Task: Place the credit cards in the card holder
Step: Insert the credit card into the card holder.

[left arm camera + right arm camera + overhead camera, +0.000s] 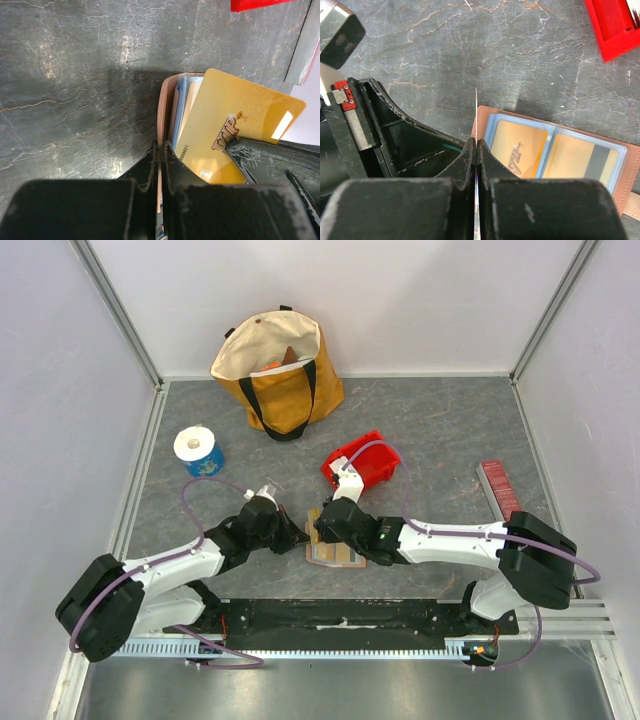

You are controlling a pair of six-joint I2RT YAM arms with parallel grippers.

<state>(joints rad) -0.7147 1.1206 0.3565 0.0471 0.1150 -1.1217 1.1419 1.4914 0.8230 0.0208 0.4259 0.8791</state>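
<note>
The tan card holder [335, 552] lies open on the grey table between my two grippers. In the right wrist view, the card holder [630, 165] shows light blue sleeves with two yellowish cards [520, 145] in them. My left gripper [161, 146] is shut on the holder's thin brown left edge [164, 105]; from above it [300, 537] sits at the holder's left side. My right gripper [476, 142] is shut on a gold VIP card, seen edge-on [476, 107] over the holder's left end. That card [235, 115] stands tilted over the sleeves.
A red bin [368, 462] with white items sits just behind the holder. A yellow tote bag [280, 370] stands at the back. A blue and white roll [198, 450] is at the left, and a dark-red ribbed bar [497, 488] at the right.
</note>
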